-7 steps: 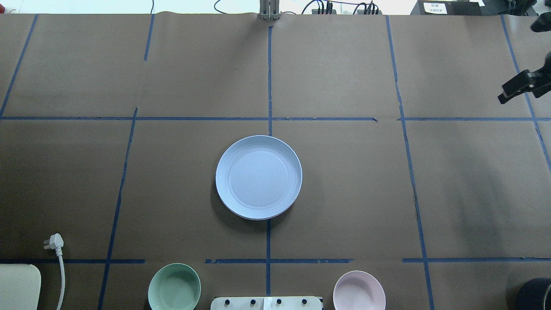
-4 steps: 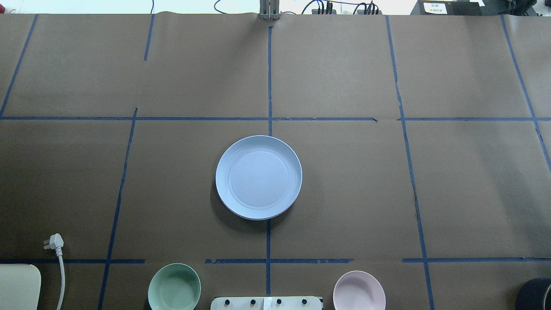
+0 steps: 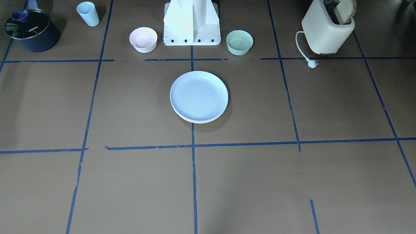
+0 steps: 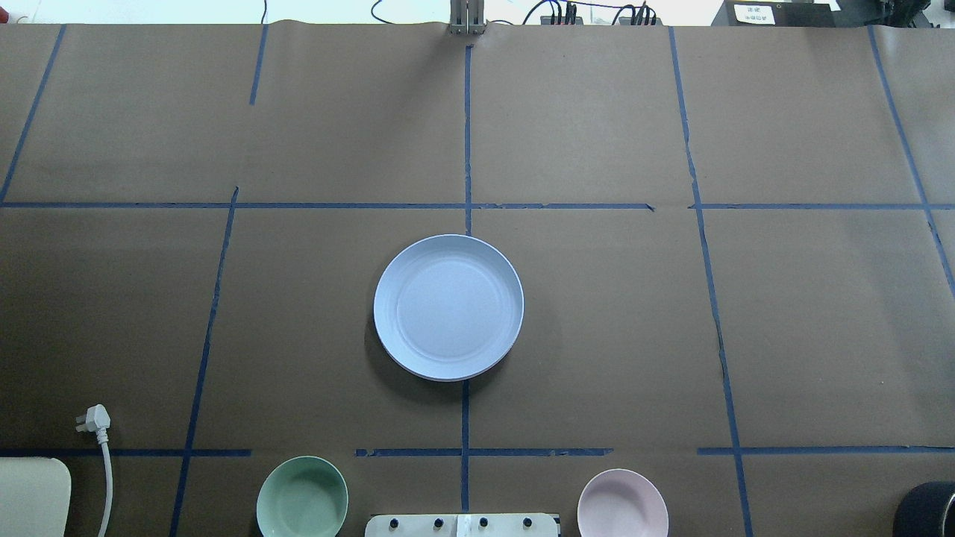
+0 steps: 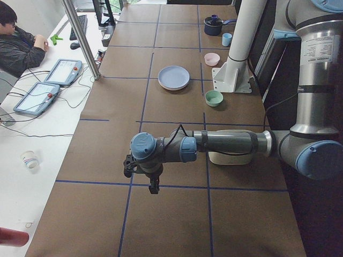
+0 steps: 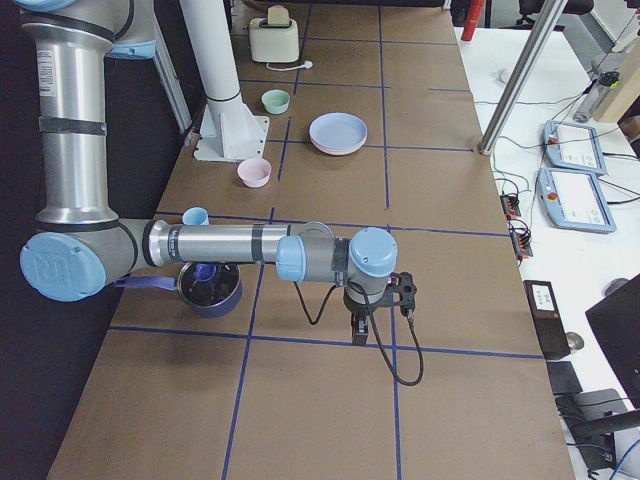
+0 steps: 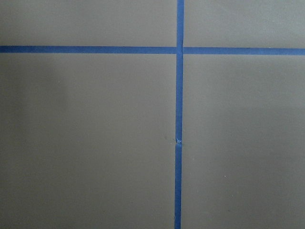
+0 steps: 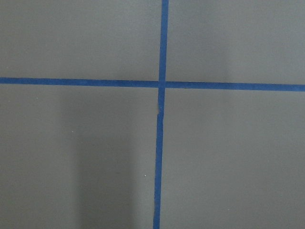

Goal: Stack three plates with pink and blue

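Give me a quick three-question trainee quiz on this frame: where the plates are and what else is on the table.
1. True or false: the light blue plate is the topmost plate at the middle of the table.
2. Which bowl stands on the robot's left side of the robot's base? A) mint-green bowl B) pink bowl C) neither
3. In a few words: what sticks out of the top of the toaster?

Key: 1 true; 2 A; 3 a slice of bread.
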